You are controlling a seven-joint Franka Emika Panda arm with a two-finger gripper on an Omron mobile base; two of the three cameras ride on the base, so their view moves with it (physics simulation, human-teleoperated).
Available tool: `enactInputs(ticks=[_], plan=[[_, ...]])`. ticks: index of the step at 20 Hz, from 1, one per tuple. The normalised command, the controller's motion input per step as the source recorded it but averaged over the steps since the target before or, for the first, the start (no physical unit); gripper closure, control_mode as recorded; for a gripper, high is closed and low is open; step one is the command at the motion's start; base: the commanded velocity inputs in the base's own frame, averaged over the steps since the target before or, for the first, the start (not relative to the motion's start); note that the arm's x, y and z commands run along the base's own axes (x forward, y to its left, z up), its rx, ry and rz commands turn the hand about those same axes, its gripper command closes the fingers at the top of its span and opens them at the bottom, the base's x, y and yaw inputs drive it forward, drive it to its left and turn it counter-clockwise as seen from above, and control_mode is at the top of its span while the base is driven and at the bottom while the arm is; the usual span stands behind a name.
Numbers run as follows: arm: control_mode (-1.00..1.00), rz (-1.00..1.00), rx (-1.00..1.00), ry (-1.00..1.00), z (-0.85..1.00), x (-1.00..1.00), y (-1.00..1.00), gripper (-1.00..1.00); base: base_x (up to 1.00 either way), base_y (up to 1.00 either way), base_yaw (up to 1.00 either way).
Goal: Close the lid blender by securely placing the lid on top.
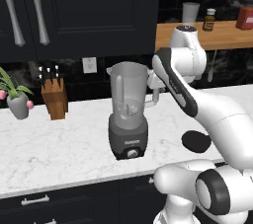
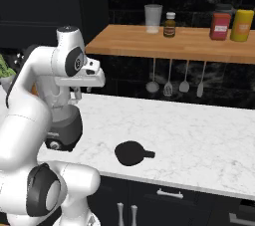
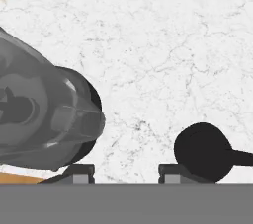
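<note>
Gripper: seen at bottom centre of hand view, two dark tips set wide apart, nothing between them; open and empty. Held high above counter, looking down; also at centre left of right base view, beneath the white wrist.

Lid: black round disc with short tab to one side, lying flat on marble at lower right of hand view, just beside the right-hand fingertip in the frame. At lower centre of right base view, near the front edge of the counter; at lower right of left base view, partly behind the arm. Apart from the blender, not on it.

Blender: translucent grey jar, mouth uncovered, upright on dark grey base with round knob, centre of left base view. Handle on the side toward the arm. At left of hand view, seen from above, blade visible inside. Mostly hidden behind the arm in right base view, base showing at left.

Counter: white veined marble, dark cabinets below.

Knife block: wooden, left of blender, against back wall.

Flower vase: grey, pink blooms, far left of left base view.

Wooden shelf: above counter, upper part of right base view; bearing clear cup, brown bottle, red container, yellow container.

Utensils: hung beneath shelf.
</note>
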Motion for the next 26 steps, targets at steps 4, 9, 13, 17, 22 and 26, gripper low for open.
enactInputs(ticks=[4, 9, 13, 17, 22, 26], plan=[[-1.0, -0.07, 0.0, 0.0, -0.01, -0.04, -0.05, -1.0, 0.0, 0.0, 0.0], [-1.0, -0.31, 0.0, 0.0, -0.14, -0.18, -0.46, -1.0, 0.0, 0.0, 0.0], [-1.0, -0.43, 0.0, 0.0, -0.29, -0.2, -0.59, -1.0, 0.0, 0.0, 0.0], [-1.0, -0.45, 0.0, 0.0, -0.38, -0.16, -0.61, -1.0, 0.0, 0.0, 0.0], [-1.0, -0.48, 0.0, 0.0, -0.39, -0.12, -0.61, -1.0, 0.0, 0.0, 0.0], [-1.0, -0.43, 0.02, 0.0, -0.42, -0.16, -0.67, -1.0, 0.0, 0.0, 0.0]])
